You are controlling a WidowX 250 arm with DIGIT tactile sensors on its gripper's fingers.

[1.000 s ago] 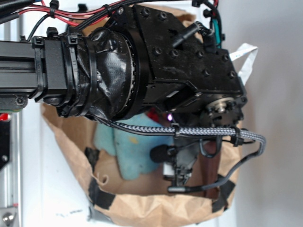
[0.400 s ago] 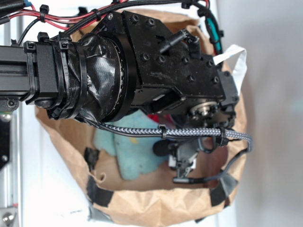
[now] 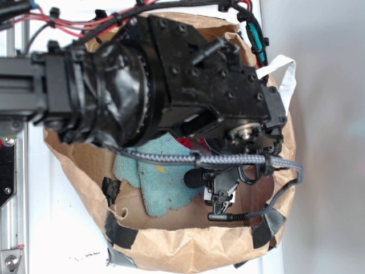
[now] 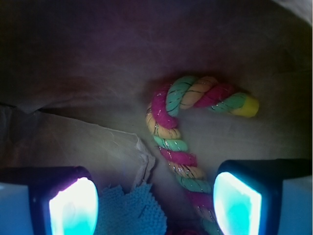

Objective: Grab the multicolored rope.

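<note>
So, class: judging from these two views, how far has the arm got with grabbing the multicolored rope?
Done: the arm is down inside the paper bag, with the rope in the wrist view. In hand: the open fingers sit apart, the rope's straight part close to the right-hand one. Left: closing on the rope and lifting it.

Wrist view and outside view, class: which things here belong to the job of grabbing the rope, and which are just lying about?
Part of the job:
- multicolored rope, hooked at its far end
- gripper, jaws open, the rope running down between the fingers beside one of them

Just lying about:
- blue cloth
- brown paper bag, holding it all
</note>
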